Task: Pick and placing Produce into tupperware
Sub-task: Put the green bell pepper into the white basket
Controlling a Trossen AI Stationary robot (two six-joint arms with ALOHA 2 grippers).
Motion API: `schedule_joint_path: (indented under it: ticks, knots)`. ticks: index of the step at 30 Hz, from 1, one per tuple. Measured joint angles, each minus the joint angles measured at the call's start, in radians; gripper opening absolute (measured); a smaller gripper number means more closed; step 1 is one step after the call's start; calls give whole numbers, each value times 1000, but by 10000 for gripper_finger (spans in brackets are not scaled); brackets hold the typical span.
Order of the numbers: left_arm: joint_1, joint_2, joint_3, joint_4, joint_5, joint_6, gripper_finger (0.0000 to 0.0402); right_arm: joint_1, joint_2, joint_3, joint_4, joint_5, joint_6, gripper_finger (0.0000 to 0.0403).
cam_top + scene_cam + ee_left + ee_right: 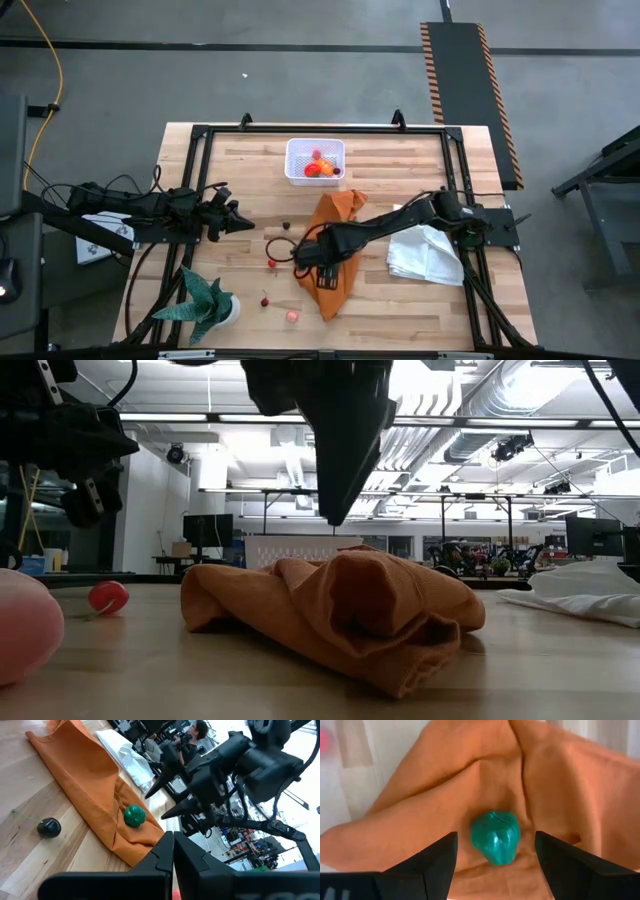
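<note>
Tupperware (315, 160) at the far middle of the tabletop (250, 170), with some red and orange produce inside.

Green toy pepper (496, 836) lay in a fold of the orange cloth (335, 265), near the tabletop's middle. Right hand (495, 860) hung just over the pepper, fingers (437, 857) spread wide on both sides, not touching it. Left hand (173, 851) waited off to the left side, above the tabletop, fingers pressed together, holding nothing. Dark cherry (49, 827) sat on the bare wood beside the cloth. Small red pieces (272, 264) lay loose near the potted plant (205, 303). White cloth (428, 252) sat crumpled on the right.
</note>
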Motion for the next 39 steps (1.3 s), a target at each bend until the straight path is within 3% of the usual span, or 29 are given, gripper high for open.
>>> schedule_joint_path:
  ticks: [15,22,36,39]
  knots:
    - [0,0,0,0,0,-10,1,19,15,-1,5,71,-6,257]
    - [0,0,0,0,0,-21,1,19,11,-92,51,18,-2,257]
    - [0,0,0,0,0,-56,1,12,3,-99,75,26,-91,257]
    - [0,0,0,0,0,-64,1,11,-10,-159,139,37,-79,257]
